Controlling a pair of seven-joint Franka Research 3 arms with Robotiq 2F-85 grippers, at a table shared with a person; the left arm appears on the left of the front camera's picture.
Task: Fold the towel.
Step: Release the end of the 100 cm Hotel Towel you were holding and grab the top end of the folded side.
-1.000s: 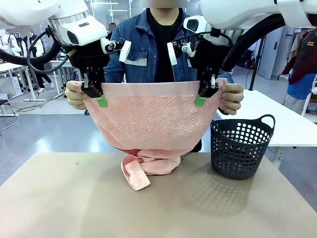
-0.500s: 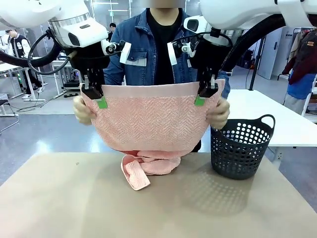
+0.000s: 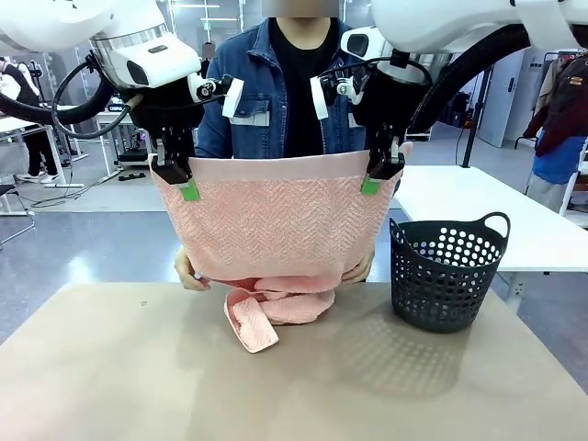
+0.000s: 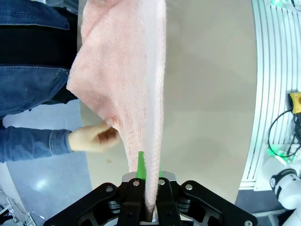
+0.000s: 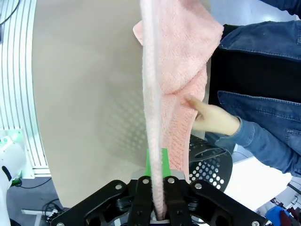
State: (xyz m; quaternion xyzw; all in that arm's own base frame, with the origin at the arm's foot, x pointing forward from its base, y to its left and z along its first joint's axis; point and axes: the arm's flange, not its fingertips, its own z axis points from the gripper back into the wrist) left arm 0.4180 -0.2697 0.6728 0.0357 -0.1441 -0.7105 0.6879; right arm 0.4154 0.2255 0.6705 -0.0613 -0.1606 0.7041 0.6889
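Note:
The pale salmon-pink towel (image 3: 276, 220) hangs spread out above the table, its plain hem band along the top. My left gripper (image 3: 186, 188) is shut on its top left corner and my right gripper (image 3: 372, 185) is shut on its top right corner. The towel's lower end lies bunched on the table (image 3: 276, 308). The person's hands (image 3: 188, 272) hold the towel's lower side edges just above the table. In the left wrist view the towel (image 4: 141, 84) runs up from my green pads (image 4: 140, 169); the right wrist view shows the towel (image 5: 164, 80) the same way, with a hand (image 5: 211, 117) pinching it.
A dark perforated basket (image 3: 446, 271) stands on the tan table (image 3: 110, 367) at the right, close to the towel's right edge. The person in a denim jacket (image 3: 257, 92) stands directly behind the towel. A white table (image 3: 514, 220) lies farther back on the right.
The person's hands let go of the towel's top corners and slid down its side edges to the lower part near the table. Both grippers kept still, holding the top corners.

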